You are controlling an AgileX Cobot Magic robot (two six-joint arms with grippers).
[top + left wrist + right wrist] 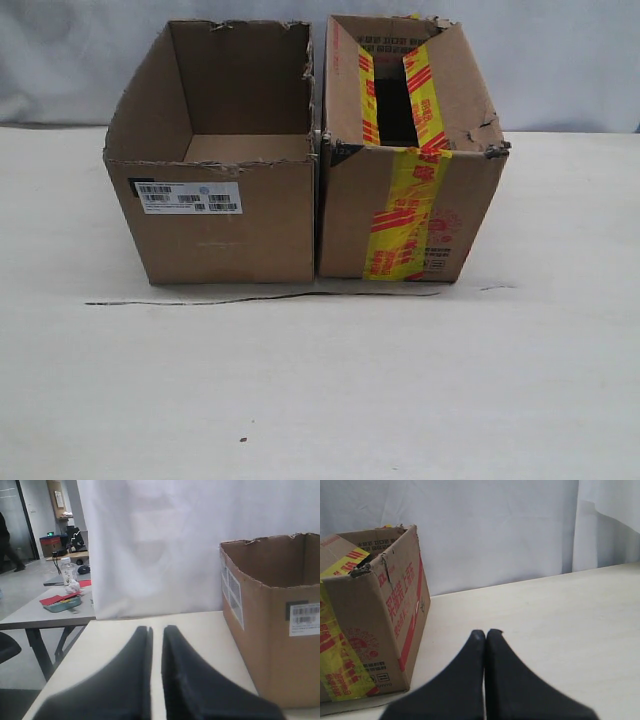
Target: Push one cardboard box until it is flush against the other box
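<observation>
Item: the cardboard box (225,215) stands on the table (320,390), its side wall meeting the other box (410,215), so we judge the push done. We list the left gripper (156,630) and right gripper (485,632) as pinched together, empty, each clear of its box.

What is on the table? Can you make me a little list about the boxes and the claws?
plain box: brown, open top, torn edges, white barcode label, stands on the left
taped box: brown, yellow tape with red print, stands on the right
space between boxes: none seen; their sides look pressed together
left claw: closed to a thin slit, empty, apart from the plain box
right claw: shut, empty, apart from the taped box
table: pale and flat, both boxes stand on it
</observation>
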